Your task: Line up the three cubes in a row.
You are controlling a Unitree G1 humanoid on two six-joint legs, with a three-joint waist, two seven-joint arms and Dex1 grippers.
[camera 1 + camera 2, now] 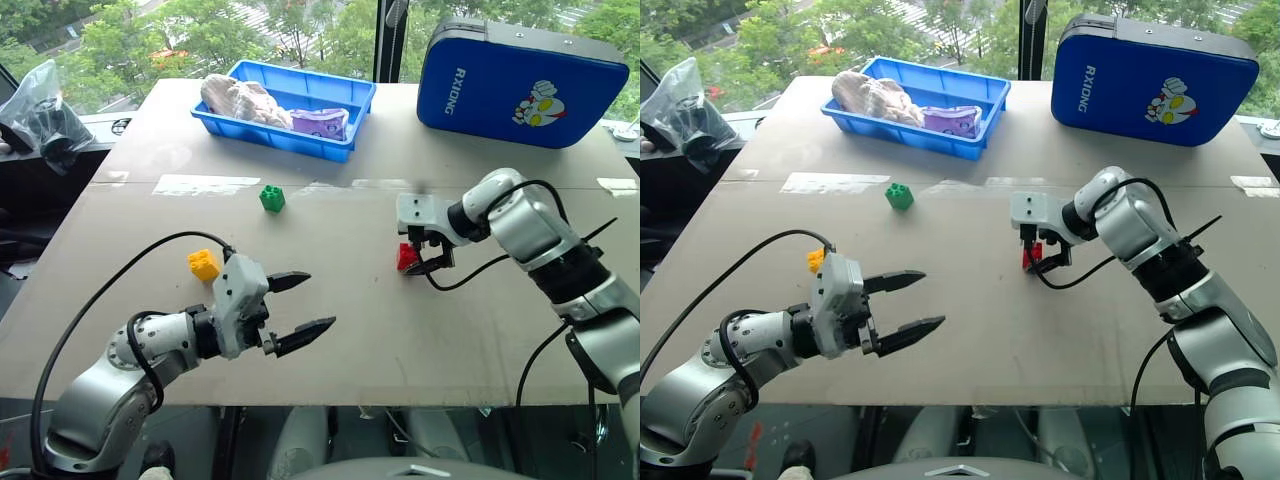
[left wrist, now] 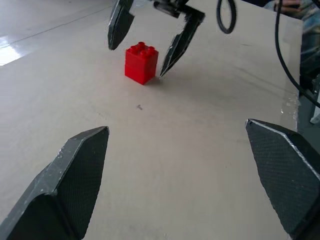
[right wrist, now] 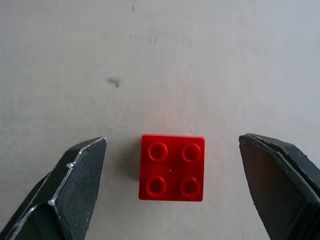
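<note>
Nearest us, the left end effector (image 1: 302, 310) hung released over the table (image 1: 400, 340), clear of the yellow cube (image 1: 203, 264) just beyond it. Farther out we saw the right end effector (image 3: 172, 187) spread wide, the red cube (image 3: 172, 167) resting on the table between its fingers, untouched. Beyond, the green cube (image 1: 272, 198) sat near the blue tray (image 1: 265, 133).

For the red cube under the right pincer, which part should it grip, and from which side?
Grip the red cube by two opposite flat side walls, coming straight down from above. It stands upright, studs up, apart from the other cubes, and the open right pincer already has a finger on either side.
</note>
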